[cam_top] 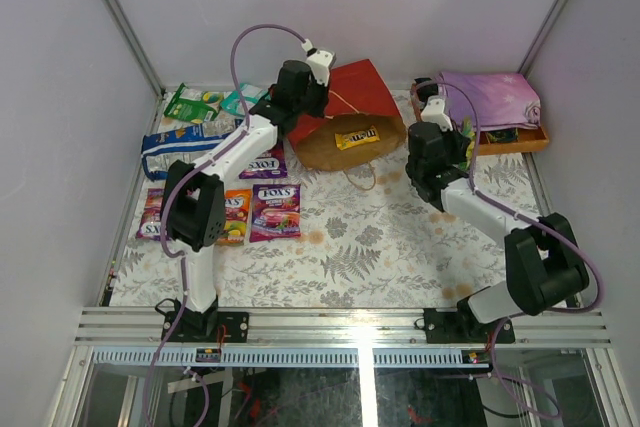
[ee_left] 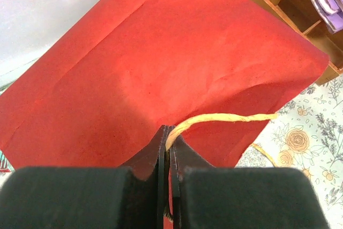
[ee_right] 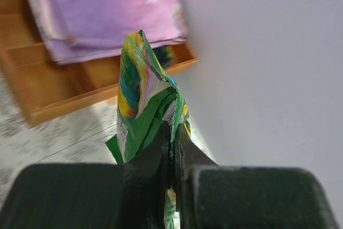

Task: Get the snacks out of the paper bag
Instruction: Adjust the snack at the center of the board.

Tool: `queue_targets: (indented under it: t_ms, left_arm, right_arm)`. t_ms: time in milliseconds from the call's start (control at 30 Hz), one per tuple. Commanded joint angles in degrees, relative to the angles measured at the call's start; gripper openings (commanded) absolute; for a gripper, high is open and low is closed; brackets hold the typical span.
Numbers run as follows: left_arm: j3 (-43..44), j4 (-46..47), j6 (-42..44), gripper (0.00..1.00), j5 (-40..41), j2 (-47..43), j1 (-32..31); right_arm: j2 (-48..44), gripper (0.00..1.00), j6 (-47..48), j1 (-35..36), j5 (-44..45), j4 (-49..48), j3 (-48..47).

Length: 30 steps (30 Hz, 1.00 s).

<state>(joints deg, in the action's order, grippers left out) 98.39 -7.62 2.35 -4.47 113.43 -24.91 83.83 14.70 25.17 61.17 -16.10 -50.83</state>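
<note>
The red paper bag (cam_top: 362,92) lies on its side at the back of the table, brown mouth toward me, with a yellow bar (cam_top: 357,137) in the opening. My left gripper (cam_top: 312,109) is at the bag's left edge, shut on its thin string handle (ee_left: 225,116) against the red paper (ee_left: 161,63). My right gripper (cam_top: 455,145) is right of the bag and shut on a green packet (ee_right: 140,100), held upright near the wall. Several snacks lie at the left: Fox's bags (cam_top: 275,209), an orange packet (cam_top: 236,215), a blue-white bag (cam_top: 185,142), a green bag (cam_top: 190,104) and a teal bag (cam_top: 240,99).
A brown wooden tray (cam_top: 525,140) with a folded purple cloth (cam_top: 490,97) stands at the back right, just behind my right gripper. White walls close the table at the back and both sides. The floral tablecloth (cam_top: 380,237) covers the front.
</note>
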Motion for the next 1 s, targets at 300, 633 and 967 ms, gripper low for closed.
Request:
queue_targets:
  t_ms: [300, 633, 967]
  left_arm:
    - [-2.7, 0.6, 1.0, 0.00, 1.9, -4.5, 1.2]
    - [-1.5, -0.2, -0.5, 0.00, 0.4, -5.0, 2.5]
    - [-1.3, -1.1, -0.2, 0.00, 0.7, -5.6, 2.5]
  right_arm:
    - [23.7, 0.00, 27.6, 19.5, 12.3, -24.3, -0.7]
    - [17.6, 0.41, -6.2, 26.5, -2.1, 17.4, -6.9]
    - [-11.9, 0.99, -20.6, 23.2, -43.8, 6.3, 6.2]
